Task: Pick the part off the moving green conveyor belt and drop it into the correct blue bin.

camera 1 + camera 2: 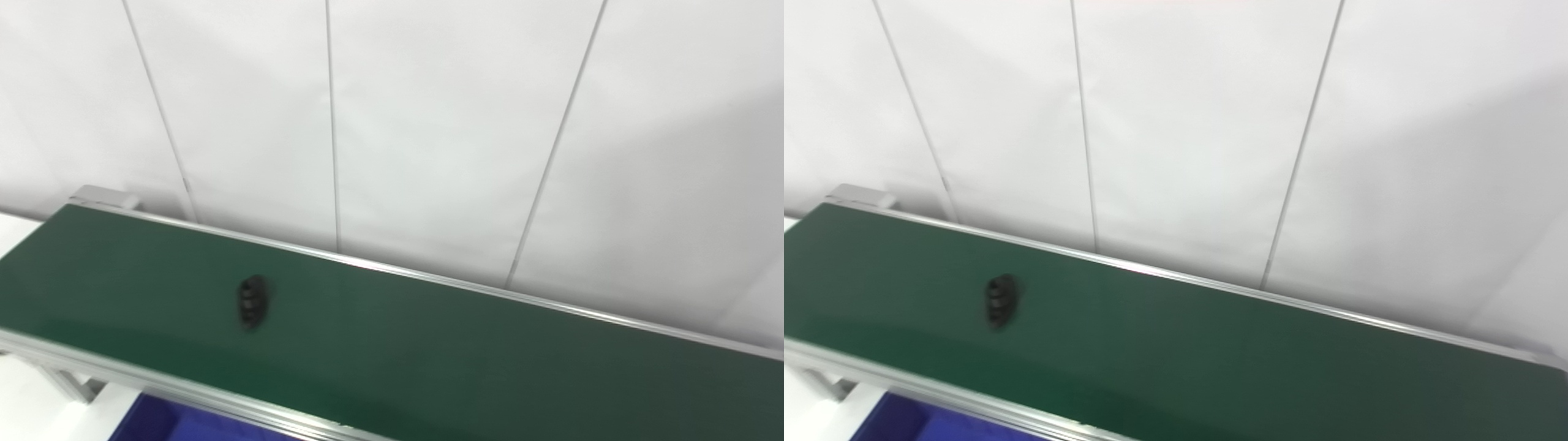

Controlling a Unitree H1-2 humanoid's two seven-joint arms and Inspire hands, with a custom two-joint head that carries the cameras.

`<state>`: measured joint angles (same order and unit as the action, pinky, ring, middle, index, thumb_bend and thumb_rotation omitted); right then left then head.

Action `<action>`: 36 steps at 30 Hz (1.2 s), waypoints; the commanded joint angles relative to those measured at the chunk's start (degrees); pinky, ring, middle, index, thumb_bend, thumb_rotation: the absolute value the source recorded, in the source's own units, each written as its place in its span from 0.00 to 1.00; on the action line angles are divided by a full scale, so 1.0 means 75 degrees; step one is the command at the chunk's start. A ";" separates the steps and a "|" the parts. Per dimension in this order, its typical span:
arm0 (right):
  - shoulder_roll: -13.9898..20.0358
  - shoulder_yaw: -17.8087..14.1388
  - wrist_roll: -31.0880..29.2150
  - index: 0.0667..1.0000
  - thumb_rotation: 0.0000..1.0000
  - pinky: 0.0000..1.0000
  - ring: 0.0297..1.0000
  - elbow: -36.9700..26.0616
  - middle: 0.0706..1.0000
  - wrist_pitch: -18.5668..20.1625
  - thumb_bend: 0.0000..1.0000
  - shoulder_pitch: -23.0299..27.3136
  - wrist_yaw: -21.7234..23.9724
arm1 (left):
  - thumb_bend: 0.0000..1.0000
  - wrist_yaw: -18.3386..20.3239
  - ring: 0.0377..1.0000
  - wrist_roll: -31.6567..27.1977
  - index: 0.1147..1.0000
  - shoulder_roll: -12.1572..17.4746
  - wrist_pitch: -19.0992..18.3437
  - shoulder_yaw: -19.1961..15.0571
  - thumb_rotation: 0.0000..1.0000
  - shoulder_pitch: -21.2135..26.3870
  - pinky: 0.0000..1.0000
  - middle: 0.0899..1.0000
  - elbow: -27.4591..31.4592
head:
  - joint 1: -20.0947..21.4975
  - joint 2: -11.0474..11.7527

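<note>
Left eye view gives us a green conveyor belt [429, 343] running from 9 o'clock down toward 4 o'clock, edged by silver rails [429, 277]. A small dark part [252, 300] lies on the belt left of its middle, about 8 o'clock from the picture's centre; it is blurred, so we cannot tell its exact shape. At 7 o'clock, below the near rail, we see a corner of a blue bin [184, 422]. White wall panels [429, 122] fill the upper half. Neither of our hands shows in either view, so we cannot tell whether they are released or clenched.
</note>
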<state>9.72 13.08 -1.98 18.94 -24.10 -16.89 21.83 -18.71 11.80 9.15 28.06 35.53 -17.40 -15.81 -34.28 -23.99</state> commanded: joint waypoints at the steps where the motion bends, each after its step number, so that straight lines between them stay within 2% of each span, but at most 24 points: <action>1: -0.0028 -0.0058 -0.0066 0.96 0.95 1.00 1.00 -0.0317 0.98 -0.0377 1.00 -0.0085 0.0138 | 1.00 0.0298 0.85 0.0141 0.80 -0.0082 -0.0152 0.0116 1.00 -0.0158 0.77 0.85 0.0117 | 0.0019 -0.0020; 7: -0.0056 -0.0239 -0.0244 0.96 0.94 1.00 1.00 -0.0607 0.98 -0.0377 1.00 -0.0232 0.0370 | 1.00 0.0411 0.84 0.0203 0.79 -0.0165 -0.0154 -0.0011 1.00 -0.0278 0.76 0.84 0.0263 | 0.0102 -0.0267; 10: -0.0118 -0.0407 -0.0346 0.95 0.94 0.97 0.97 -0.0829 0.95 -0.0377 1.00 -0.0314 0.0523 | 1.00 0.0521 0.85 0.0179 0.79 -0.0201 -0.0154 -0.0075 1.00 -0.0317 0.77 0.84 0.0309 | 0.0096 -0.0298; 13: -0.0125 -0.0553 -0.0385 0.94 0.92 0.88 0.91 -0.1405 0.92 -0.0377 0.99 -0.0490 0.0636 | 1.00 0.0538 0.85 0.0238 0.79 -0.0232 -0.0155 -0.0123 1.00 -0.0352 0.76 0.84 0.0358 | 0.0114 -0.0447; 20: -0.0096 -0.0730 -0.0578 0.92 0.87 0.80 0.87 -0.2769 0.89 -0.0377 0.89 -0.0873 0.1080 | 1.00 0.0813 0.86 0.0221 0.79 -0.0256 -0.0155 -0.0290 1.00 -0.0486 0.75 0.85 0.0586 | 0.0213 -0.0674; 26: -0.0085 -0.0745 -0.0978 0.91 0.85 0.80 0.85 -0.3564 0.88 -0.0377 0.93 -0.0982 0.1386 | 1.00 0.1027 0.86 0.0364 0.80 -0.0321 -0.0159 -0.0517 1.00 -0.0567 0.76 0.85 0.0633 | 0.0302 -0.0687; 32: -0.0163 -0.0702 -0.1107 0.92 0.85 0.79 0.83 -0.4109 0.86 -0.0374 0.94 -0.0845 0.1213 | 1.00 0.1151 0.86 0.0417 0.80 -0.0370 -0.0160 -0.0646 1.00 -0.0599 0.76 0.85 0.0637 | 0.0362 -0.0711; 34: -0.0253 -0.0732 -0.0902 0.90 0.83 0.70 0.79 -0.4276 0.83 -0.0373 0.93 -0.0767 0.1000 | 1.00 0.1188 0.86 0.0390 0.80 -0.0377 -0.0157 -0.0665 0.99 -0.0604 0.76 0.85 0.0647 | 0.0362 -0.0711; 36: -0.0342 -0.0718 -0.0698 0.90 0.84 0.69 0.78 -0.4353 0.83 -0.0365 0.92 -0.0660 0.0762 | 1.00 0.1217 0.86 0.0371 0.80 -0.0385 -0.0157 -0.0680 0.99 -0.0600 0.76 0.85 0.0636 | 0.0392 -0.0720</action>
<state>7.95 7.65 -7.73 -11.66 -24.25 -22.47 28.75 -10.34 14.33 6.71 26.40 30.51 -21.29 -11.98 -31.38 -29.35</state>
